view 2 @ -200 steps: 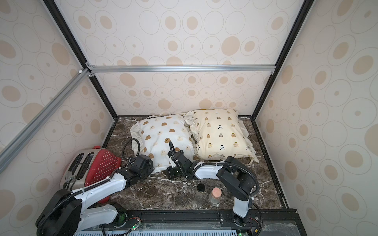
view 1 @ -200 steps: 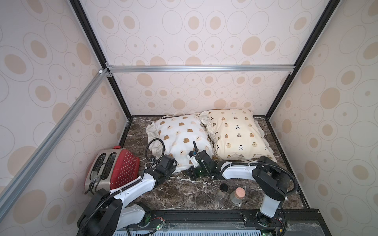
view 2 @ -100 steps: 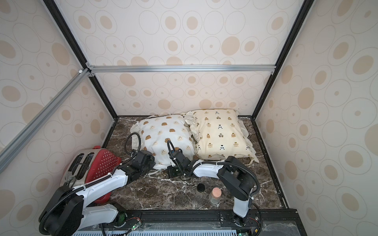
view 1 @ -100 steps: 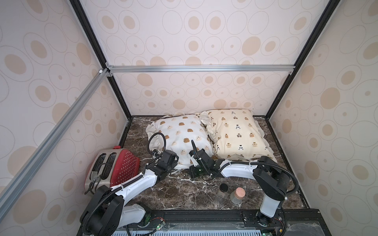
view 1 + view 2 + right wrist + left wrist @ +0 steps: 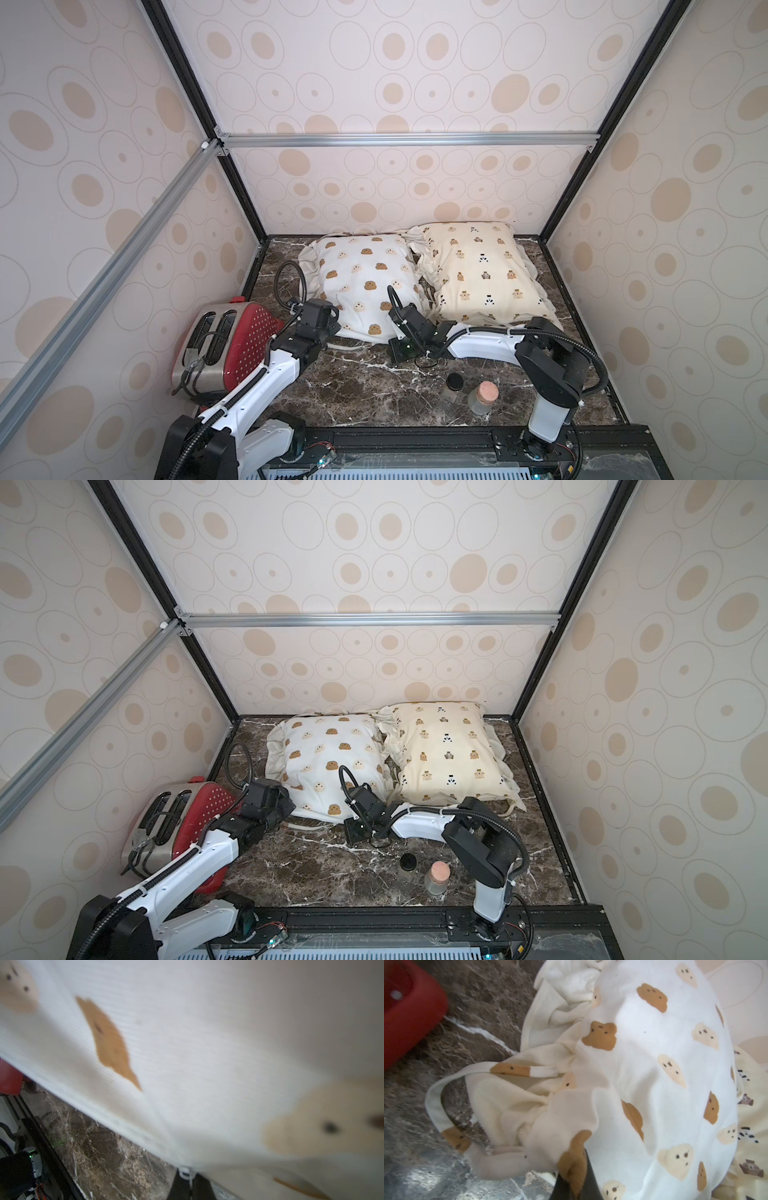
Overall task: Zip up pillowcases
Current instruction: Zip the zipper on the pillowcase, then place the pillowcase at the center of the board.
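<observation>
While the white pillowcase (image 5: 365, 282) lies against the cream-yellow pillowcase (image 5: 478, 270) along the far edge of the marble bench (image 5: 374, 395), both arms reach its near edge. The left fingers (image 5: 574, 1180) are pinched tight on a brown-patched fold of its ruffle at the corner nearer the red toaster (image 5: 232, 349), which stands by the bench's left edge. The right fingers (image 5: 190, 1183) are clamped on its white hem by the other near corner. The cream-yellow one fills the far right corner.
</observation>
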{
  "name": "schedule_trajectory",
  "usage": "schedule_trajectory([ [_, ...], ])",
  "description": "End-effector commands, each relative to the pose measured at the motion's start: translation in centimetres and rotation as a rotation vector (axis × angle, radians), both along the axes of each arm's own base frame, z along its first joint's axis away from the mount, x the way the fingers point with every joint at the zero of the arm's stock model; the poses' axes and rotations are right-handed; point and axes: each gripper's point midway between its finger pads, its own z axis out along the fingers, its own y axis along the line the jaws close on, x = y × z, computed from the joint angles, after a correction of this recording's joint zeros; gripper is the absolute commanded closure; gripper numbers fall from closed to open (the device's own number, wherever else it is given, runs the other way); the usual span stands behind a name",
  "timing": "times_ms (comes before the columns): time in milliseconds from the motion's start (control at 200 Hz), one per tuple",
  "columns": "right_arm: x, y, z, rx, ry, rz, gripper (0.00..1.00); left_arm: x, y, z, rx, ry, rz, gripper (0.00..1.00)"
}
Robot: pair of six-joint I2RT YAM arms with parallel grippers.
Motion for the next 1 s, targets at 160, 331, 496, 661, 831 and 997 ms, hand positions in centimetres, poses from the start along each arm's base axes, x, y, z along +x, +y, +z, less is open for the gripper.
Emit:
schedule_trajectory([
  [160,-0.5,-4.3,-0.9,-0.138,0.034,-0.124,1.00,1.2,3.8,2.2,0.055,-0.017,0.065,1.00],
  [331,-0.7,-6.3,-1.0,-0.187,0.022,-0.172,1.00,1.8,4.4,1.9,0.055,-0.004,0.074,1.00],
  [496,-0.7,-6.1,0.0,-0.169,0.009,-0.153,1.00,1.8,3.9,1.5,0.046,0.008,0.045,1.00],
  [661,-0.2,-4.9,4.0,-0.095,-0.063,-0.084,0.63,0.6,4.7,2.3,0.108,0.023,0.053,0.41],
  [831,1.7,-7.9,9.5,-0.107,-0.191,-0.127,0.44,-0.7,7.3,6.1,0.252,-0.018,0.113,0.04],
  [997,6.2,-17.3,14.7,-0.183,-0.382,-0.371,0.12,-0.5,10.2,10.6,0.445,-0.080,0.195,0.01],
])
